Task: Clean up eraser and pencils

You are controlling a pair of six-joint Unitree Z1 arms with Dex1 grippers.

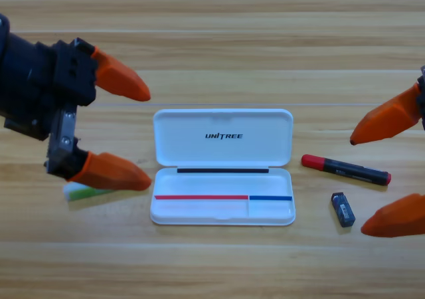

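The dark navy eraser (343, 209) lies on the table right of the white case (223, 167), which stands open. Above it rests the red-capped black stick (346, 169), lying nearly level. The pale-green-and-white bar (85, 192) peeks out at the left, mostly hidden under the lower jaw of my left gripper (150, 137). That gripper is open, its orange jaws spread wide above the bar and left of the case. My right gripper (357, 185) comes in from the right edge, open, one jaw above the stick's right end and one to the right of the eraser.
The case's lid lies flat toward the back with "UNITREE" on it; its shallow tray (269, 212) faces the front. The wooden table (219, 53) stretches beyond the case at the back and front.
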